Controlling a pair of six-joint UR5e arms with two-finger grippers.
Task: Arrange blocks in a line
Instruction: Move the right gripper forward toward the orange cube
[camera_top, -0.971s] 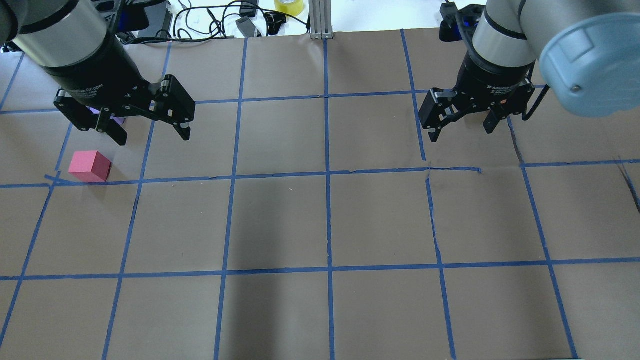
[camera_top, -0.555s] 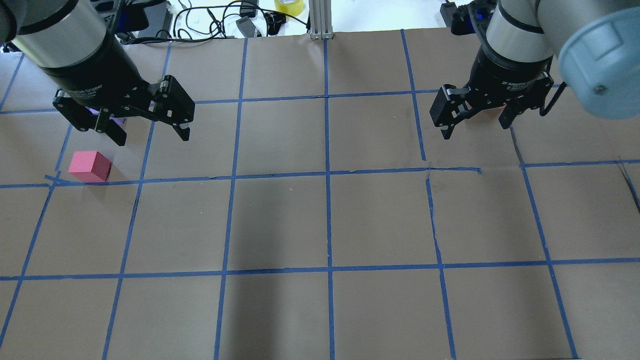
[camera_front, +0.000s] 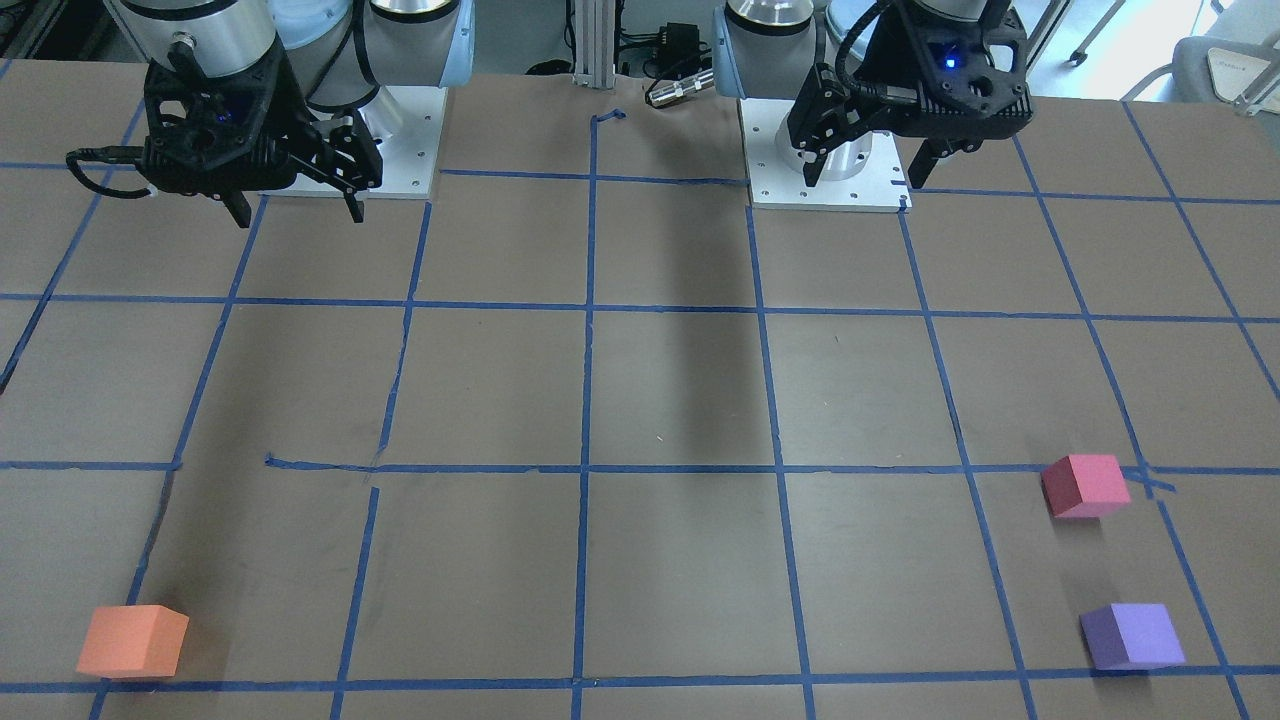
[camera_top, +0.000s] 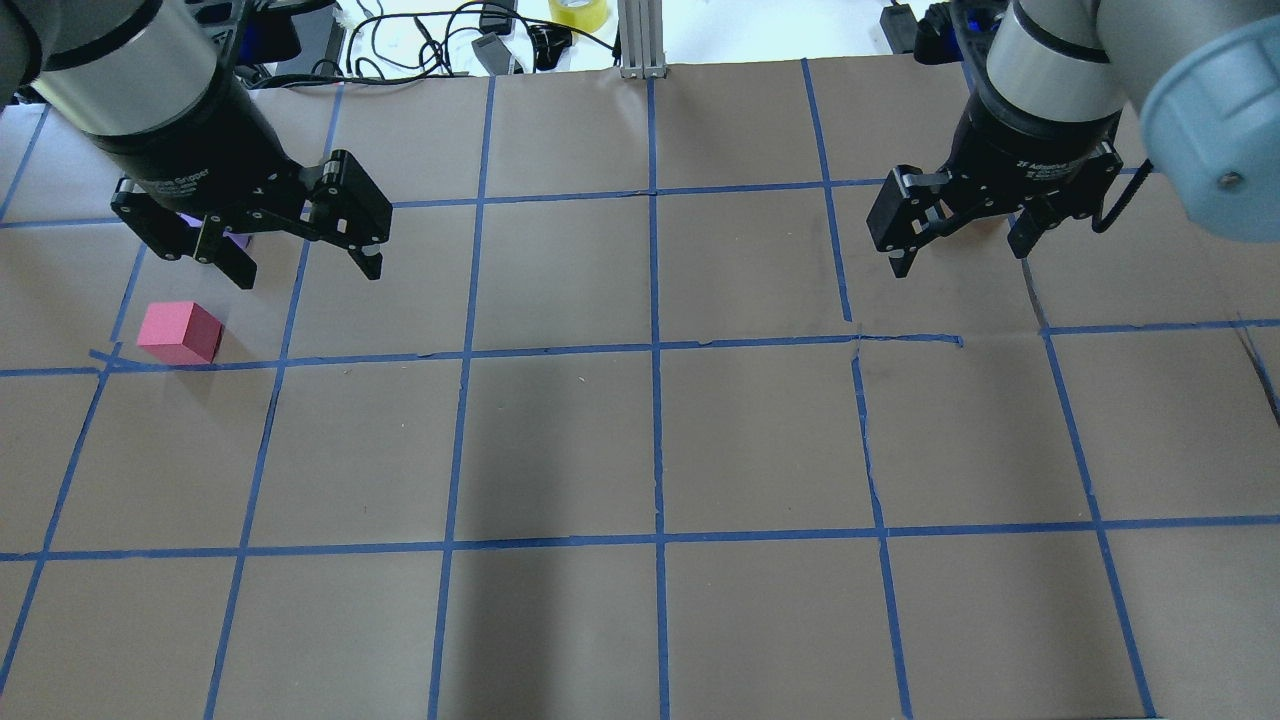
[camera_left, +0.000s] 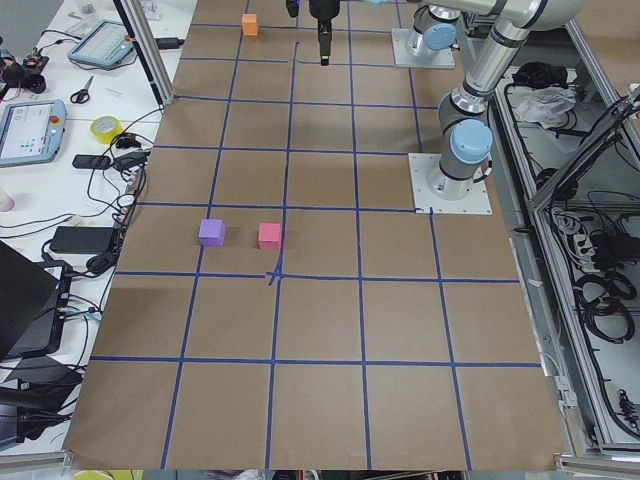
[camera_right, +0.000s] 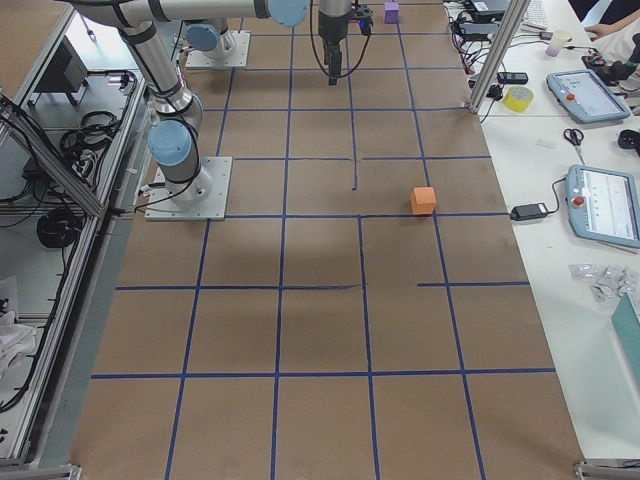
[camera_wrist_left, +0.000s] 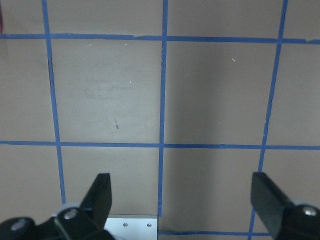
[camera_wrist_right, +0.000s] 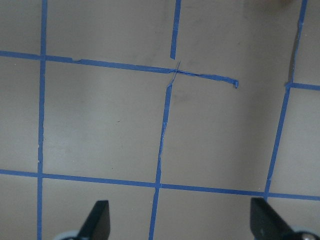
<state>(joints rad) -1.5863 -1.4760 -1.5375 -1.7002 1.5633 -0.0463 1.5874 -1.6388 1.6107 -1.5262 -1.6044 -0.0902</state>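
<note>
Right pincer (camera_top: 960, 250) has shifted toward the upper right of the overhead view since the earlier frames. Left pincer (camera_top: 305, 270) and pink block (camera_top: 180, 333) have not moved.

Both pincers hang open and empty above the tabletop (camera_top: 560, 450). The wrist views show only bare paper and tape lines between the spread fingers.

Block positions, front-facing view:
- Orange block (camera_front: 132, 640) sits alone at lower left, just above a tape line.
- Pink block sits at right, near a tape crossing.
- Purple block (camera_front: 1132, 635) sits lower right, just below the pink one.
- Orange is well apart from the other two.

In the overhead view the right pincer body hides the orange block, so the pincer is probably heading over it for the first pick.

To do this step well:
- Centre the open jaws over the orange cube.
- Turn the wrist so the fingers are square to two flat faces, not the corners.
- Come straight down until the pads bracket the sides near mid-height.
- Close gently. The foam likely squashes and may skew under a hard or off-centre pinch.
- Lift clear before moving sideways.
- Carry it toward the pink and purple pair and set it down on the line those two already make.
- Keep the left arm out of the path.
</note>
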